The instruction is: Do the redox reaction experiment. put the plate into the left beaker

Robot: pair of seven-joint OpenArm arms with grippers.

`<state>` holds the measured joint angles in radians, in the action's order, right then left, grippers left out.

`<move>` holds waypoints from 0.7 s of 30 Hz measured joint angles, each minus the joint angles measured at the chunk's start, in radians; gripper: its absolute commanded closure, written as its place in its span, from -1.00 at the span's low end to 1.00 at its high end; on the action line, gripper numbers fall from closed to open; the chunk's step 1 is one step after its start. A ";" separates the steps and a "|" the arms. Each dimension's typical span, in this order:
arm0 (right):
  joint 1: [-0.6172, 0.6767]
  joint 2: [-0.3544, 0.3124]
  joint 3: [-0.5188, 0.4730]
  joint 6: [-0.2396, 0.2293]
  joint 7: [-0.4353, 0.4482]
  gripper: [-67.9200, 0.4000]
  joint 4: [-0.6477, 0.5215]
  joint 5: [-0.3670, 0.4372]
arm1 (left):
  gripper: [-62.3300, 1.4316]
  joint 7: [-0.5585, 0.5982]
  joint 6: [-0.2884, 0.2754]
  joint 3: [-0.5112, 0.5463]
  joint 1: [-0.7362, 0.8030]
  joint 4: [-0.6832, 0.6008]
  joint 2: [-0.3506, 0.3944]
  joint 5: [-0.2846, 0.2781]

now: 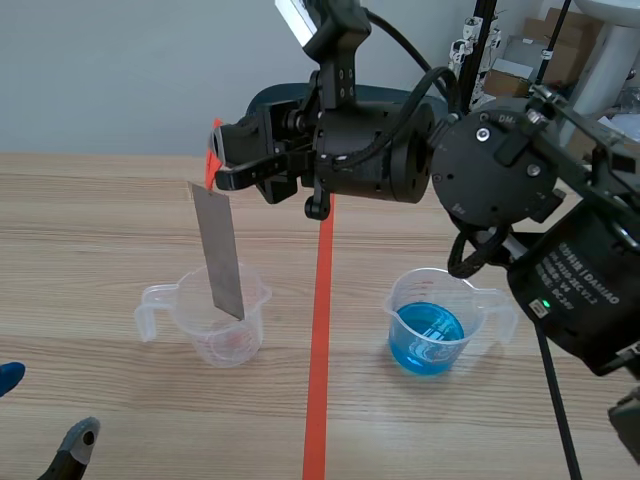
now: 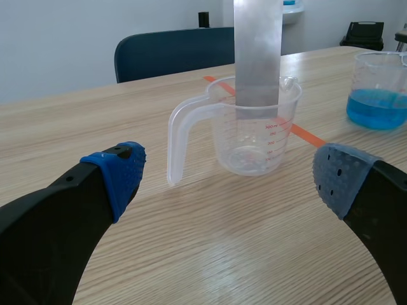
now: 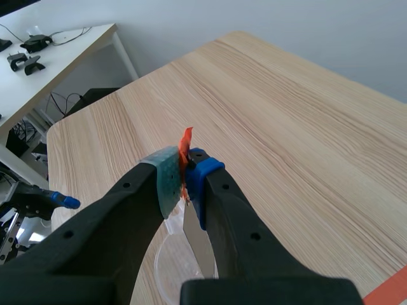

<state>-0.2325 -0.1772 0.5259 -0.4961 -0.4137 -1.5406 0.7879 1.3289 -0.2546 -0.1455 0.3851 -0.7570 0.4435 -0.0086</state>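
Observation:
A grey metal plate with an orange tag hangs upright, its lower end just inside the clear left beaker. My right gripper, reaching across from the right, is shut on the plate's top; in the right wrist view its pads pinch the plate above the beaker. In the left wrist view the plate dips into the beaker ahead of my left gripper, which is open and holds nothing. That left gripper is low at the table's near left corner.
A second clear beaker holding blue liquid stands right of the orange tape line; it shows in the left wrist view as the blue beaker. A blue chair stands beyond the table's far edge.

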 measured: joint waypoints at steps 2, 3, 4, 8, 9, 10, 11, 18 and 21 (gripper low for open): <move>0.000 0.000 0.000 -0.023 0.021 0.98 0.031 0.000 | -0.79 0.000 0.000 0.000 0.000 0.000 0.000 0.000; 0.000 0.001 0.000 -0.025 0.021 0.98 0.045 0.000 | -0.79 0.000 0.000 0.000 0.000 0.000 0.000 0.000; 0.000 0.004 0.000 -0.023 0.024 0.98 0.059 -0.002 | -0.79 0.000 0.000 0.000 0.000 0.000 0.000 0.000; 0.000 0.025 0.000 -0.025 0.029 0.98 0.113 -0.014 | -0.79 0.000 0.000 0.000 0.000 0.000 0.000 0.000; 0.000 0.031 0.002 -0.027 0.032 0.98 0.122 -0.014 | -0.79 0.000 0.000 0.000 0.000 0.000 0.000 0.000; 0.000 0.033 0.005 -0.043 0.044 0.98 0.133 -0.014 | -0.79 0.000 0.000 0.000 0.000 0.000 0.000 0.000; 0.000 0.034 0.011 -0.056 0.059 0.98 0.140 -0.014 | -0.79 0.000 0.000 0.000 0.000 0.000 0.000 0.000; 0.000 0.037 0.031 -0.061 0.085 0.98 0.158 -0.068 | -0.79 0.000 0.000 0.000 0.000 0.000 0.000 0.000; 0.000 0.049 0.031 -0.061 0.085 0.98 0.158 -0.085 | -0.79 0.000 0.000 0.000 0.000 0.000 0.000 0.000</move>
<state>-0.2321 -0.1280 0.5564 -0.5571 -0.3283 -1.3827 0.7025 1.3289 -0.2546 -0.1455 0.3851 -0.7570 0.4435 -0.0086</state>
